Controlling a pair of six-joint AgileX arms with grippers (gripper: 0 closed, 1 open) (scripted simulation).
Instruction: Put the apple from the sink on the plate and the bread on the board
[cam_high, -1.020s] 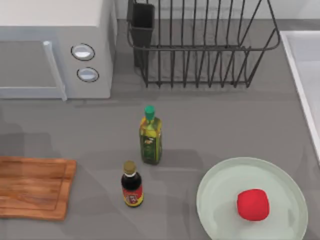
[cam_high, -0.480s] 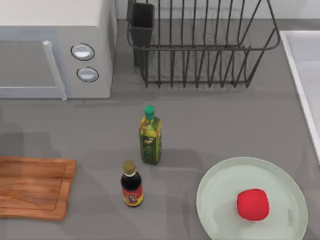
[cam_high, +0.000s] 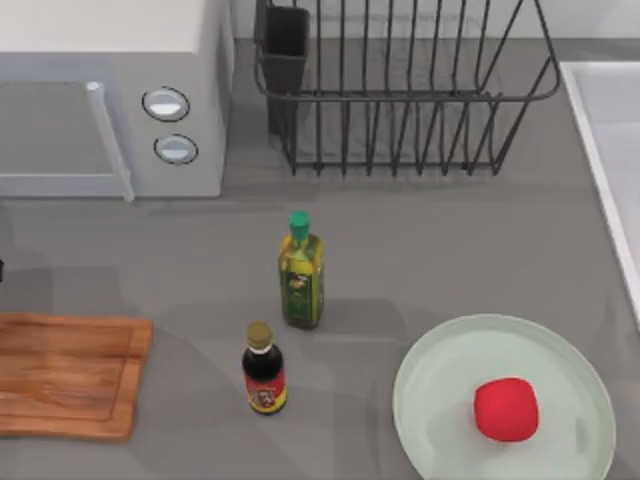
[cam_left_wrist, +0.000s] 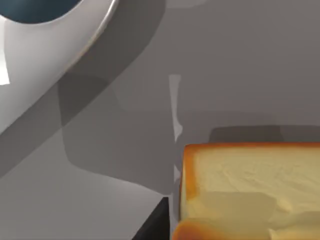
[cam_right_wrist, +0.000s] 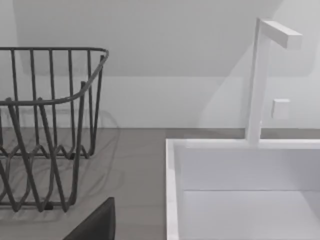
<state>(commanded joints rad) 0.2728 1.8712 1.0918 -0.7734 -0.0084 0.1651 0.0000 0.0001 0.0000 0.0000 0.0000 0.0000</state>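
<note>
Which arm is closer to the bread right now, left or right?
Left. The left arm's wrist view has the bread close in front of it on the counter. The right arm's wrist view faces the sink and dish rack, at the table's right side, likely farther off.

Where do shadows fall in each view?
Top view: soft shadows beside the oil bottle and sauce bottle, none hard under the apple. Left wrist view: angular shadows on the counter by the bread. Right wrist view: rack shadow on the wall.
</note>
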